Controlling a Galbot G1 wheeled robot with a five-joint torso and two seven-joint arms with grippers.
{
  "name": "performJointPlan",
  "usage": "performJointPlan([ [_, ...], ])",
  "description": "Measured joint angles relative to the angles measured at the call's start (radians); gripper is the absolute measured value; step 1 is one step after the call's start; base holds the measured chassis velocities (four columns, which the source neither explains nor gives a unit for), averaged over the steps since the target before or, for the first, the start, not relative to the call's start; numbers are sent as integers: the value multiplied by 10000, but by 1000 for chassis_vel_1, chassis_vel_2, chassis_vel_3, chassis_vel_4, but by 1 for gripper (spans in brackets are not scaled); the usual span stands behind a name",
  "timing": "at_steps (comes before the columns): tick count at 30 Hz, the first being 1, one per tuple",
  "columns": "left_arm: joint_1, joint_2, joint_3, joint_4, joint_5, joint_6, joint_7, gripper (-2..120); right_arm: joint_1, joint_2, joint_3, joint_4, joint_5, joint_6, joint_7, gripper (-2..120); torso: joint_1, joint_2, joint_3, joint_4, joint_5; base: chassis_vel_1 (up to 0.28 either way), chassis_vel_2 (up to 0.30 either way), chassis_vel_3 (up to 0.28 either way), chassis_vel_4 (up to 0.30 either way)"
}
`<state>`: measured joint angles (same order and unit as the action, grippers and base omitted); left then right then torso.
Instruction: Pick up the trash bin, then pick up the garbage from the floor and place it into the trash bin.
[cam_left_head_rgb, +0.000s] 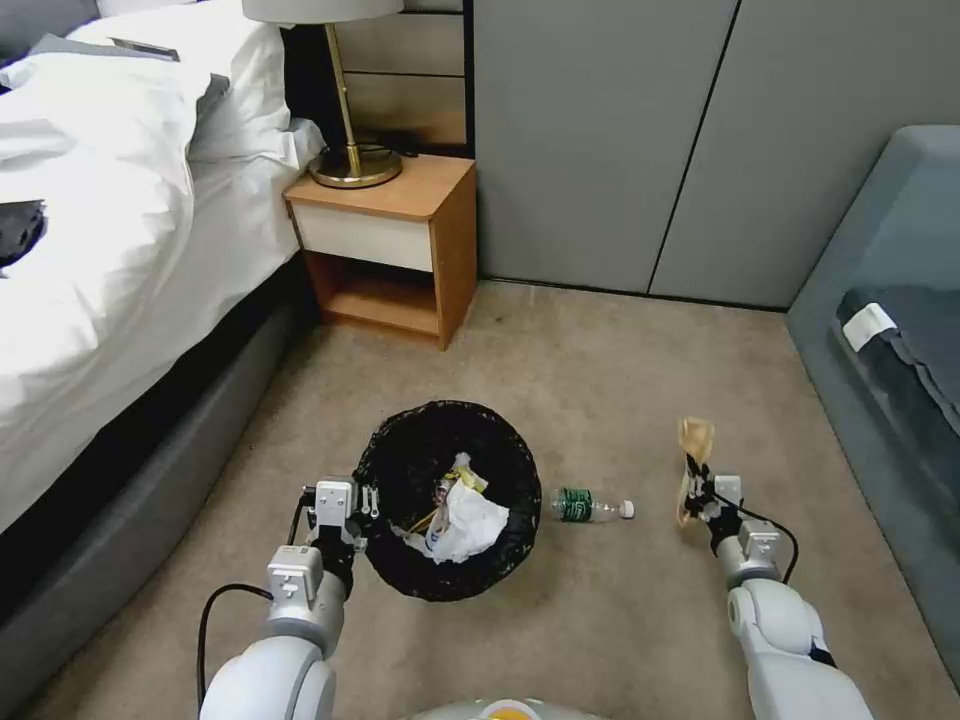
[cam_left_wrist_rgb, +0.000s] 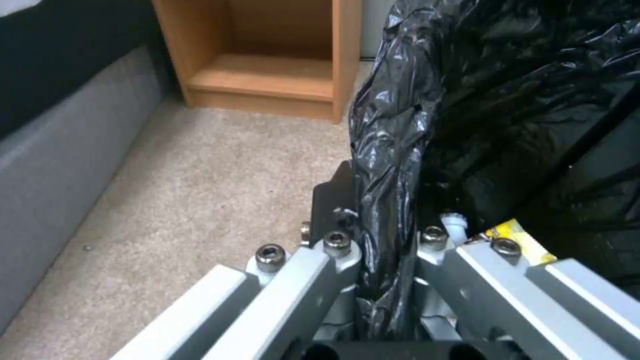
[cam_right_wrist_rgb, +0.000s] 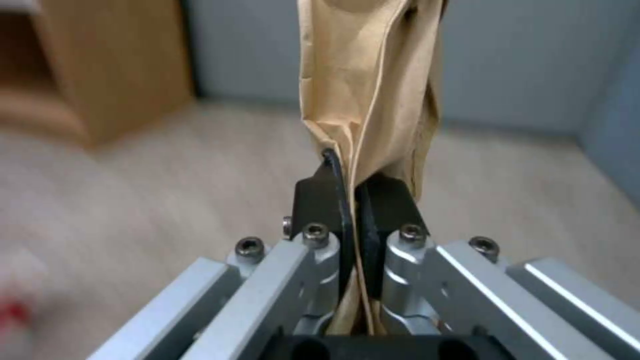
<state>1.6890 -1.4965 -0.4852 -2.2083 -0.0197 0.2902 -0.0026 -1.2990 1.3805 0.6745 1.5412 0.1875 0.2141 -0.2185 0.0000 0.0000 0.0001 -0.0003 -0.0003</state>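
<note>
The left gripper (cam_left_head_rgb: 368, 507) fingers pinch the rim of the round black-lined trash bin (cam_left_head_rgb: 447, 420); the right gripper (cam_left_head_rgb: 699, 484) fingers clamp a crumpled brown paper bag (cam_left_head_rgb: 695, 440).

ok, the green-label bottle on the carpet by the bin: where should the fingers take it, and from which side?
Probably at the green-label mid-body of the plastic bottle, coming straight down from above. It lies flat on its side on the carpet, cap pointing away from the trash bin, so fingers should close across its width. The right gripper is shut on the brown paper bag.
</note>
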Motion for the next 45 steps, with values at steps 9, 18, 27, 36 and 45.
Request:
performJointPlan([
  [9,-19,-5,71,137,36,-1,2,0,-673,-147,-1197,3208,1228,1676,-2566,0,0,0,0,3,-1,0,0,0,0],
  [18,-78,-22,211,184,110,6,2,0,-1200,-688,-4862,4310,122,1894,-1509,0,-1,0,-1,2,0,0,0,0,0],
  [27,-65,-68,305,165,165,55,-2,0,-623,-907,-6722,3066,-632,1601,-575,0,0,0,0,3,2,0,0,0,0],
  [36,-128,-98,432,205,209,69,-7,0,-273,-796,-6712,2164,-704,1479,-434,0,0,0,-1,3,3,0,0,0,0],
  [45,-168,-118,358,205,161,73,-7,0,-360,-812,-6621,2114,-726,1485,-463,34,-1,0,0,2,3,0,0,0,0],
])
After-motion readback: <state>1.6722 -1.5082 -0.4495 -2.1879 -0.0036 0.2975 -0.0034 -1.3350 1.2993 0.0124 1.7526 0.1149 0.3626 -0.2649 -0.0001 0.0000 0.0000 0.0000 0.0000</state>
